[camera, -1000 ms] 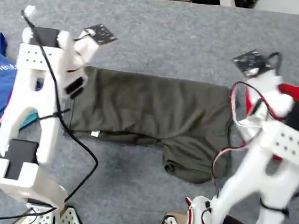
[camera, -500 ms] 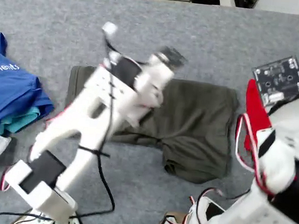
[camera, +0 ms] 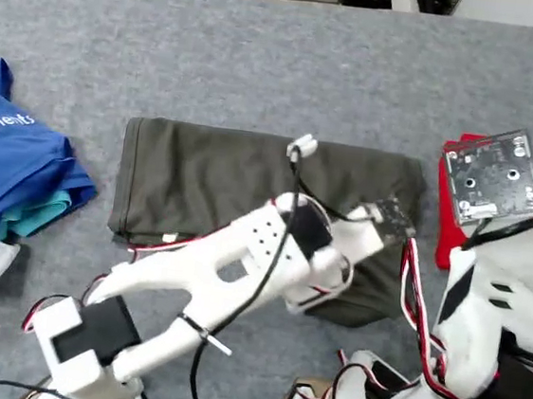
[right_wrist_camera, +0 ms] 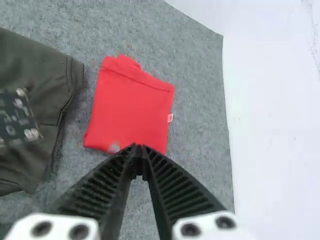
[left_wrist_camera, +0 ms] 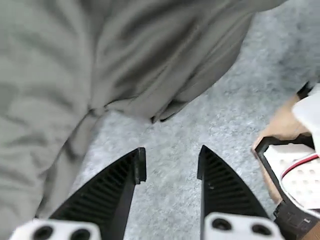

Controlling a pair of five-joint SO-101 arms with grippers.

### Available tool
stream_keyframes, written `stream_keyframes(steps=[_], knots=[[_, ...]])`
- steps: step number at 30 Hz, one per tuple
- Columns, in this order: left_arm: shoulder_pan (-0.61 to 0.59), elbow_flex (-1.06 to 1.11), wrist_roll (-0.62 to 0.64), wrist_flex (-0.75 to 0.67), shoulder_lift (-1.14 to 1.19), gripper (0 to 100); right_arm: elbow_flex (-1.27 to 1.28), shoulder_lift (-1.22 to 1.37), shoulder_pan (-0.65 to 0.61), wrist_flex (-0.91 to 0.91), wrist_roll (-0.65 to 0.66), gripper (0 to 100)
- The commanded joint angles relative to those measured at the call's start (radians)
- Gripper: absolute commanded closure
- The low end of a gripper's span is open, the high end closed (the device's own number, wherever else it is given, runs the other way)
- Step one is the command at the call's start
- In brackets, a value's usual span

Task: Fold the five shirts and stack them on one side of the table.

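High view: olive shirt (camera: pixel 212 175) sits mid-frame on the grey table (camera: pixel 262 56), folded into a wide band, with one loose flap sticking out at its lower right. Red shirt (camera: pixel 446 218) is folded at the right edge. Blue shirt (camera: pixel 13 163) tops a pile at the left edge.

Left wrist view: left gripper (left_wrist_camera: pixel 170 167) has its fingers spread, nothing between them, over bare table just beside the olive hem. The cloth looks light and limp and will likely sag and drag. Best hold is probably a pinch on the flap's edge, through both layers.

Right wrist view: right gripper (right_wrist_camera: pixel 137 150) has its fingers pressed together, empty, over the red shirt's edge.
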Motion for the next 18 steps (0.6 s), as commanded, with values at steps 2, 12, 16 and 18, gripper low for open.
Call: stream_keyframes(steps=[2,12,16,18], knots=[[0.028,-0.078,0.011,-0.020,0.087,82,-0.028,-0.007,0.010,0.012,-0.011,99.4],[0.064,-0.376,0.006,0.077,0.317,82,-0.028,-0.001,0.010,0.012,-0.011,99.4],[0.084,-0.397,0.006,0.069,0.378,82,-0.028,-0.001,0.010,0.012,-0.011,99.4],[0.092,-0.420,0.009,0.072,0.404,82,-0.028,-0.001,0.010,0.012,-0.011,99.4]])
